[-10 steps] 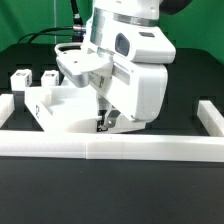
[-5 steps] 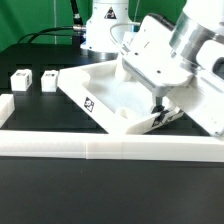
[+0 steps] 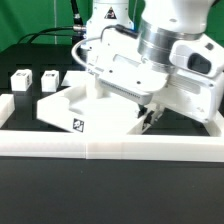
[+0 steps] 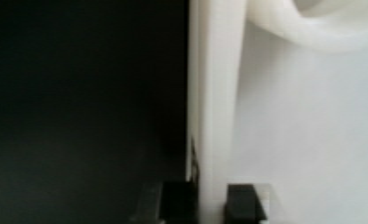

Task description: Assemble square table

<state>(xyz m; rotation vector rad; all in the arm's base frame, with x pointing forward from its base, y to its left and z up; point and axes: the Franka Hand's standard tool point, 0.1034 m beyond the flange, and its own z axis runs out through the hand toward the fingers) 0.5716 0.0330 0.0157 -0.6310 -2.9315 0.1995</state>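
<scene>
first leg (image 3: 18, 78): a short white block with a black-and-white tag, far over on the exterior view's left, at about 10 o'clock from the tabletop and well apart from it
second leg (image 3: 49, 78): the same kind of block, just beside the first leg at its 3 o'clock, not touching it and not touching the tabletop
border wall (image 3: 100, 148): a long low white wall that runs along the front, at 6 o'clock from the tabletop, with a short piece going back at each end
tag (image 3: 77, 125): small, black and white, on the side face of the tabletop at about 7 o'clock
tabletop (image 3: 95, 108): a big thick white square slab in the middle, inside the border wall, with one corner pointing to 6 o'clock and close to the wall; I cannot tell if it lies flat or is lifted a little
gripper (image 3: 148, 120): it reaches down to the tabletop's edge at about 4 o'clock and is clenched on that edge
wrist view: the thin white edge of the tabletop (image 4: 213, 90) runs straight into the gripper (image 4: 213, 203), and the two black fingertips (image 4: 177, 203) sit one on each side of it, pinching it
arm (image 3: 175, 60): big and white, it hangs over the tabletop from 12 o'clock to 3 o'clock and hides the back part of the slab
black table (image 3: 100, 195): the dark top that all of these things are on
</scene>
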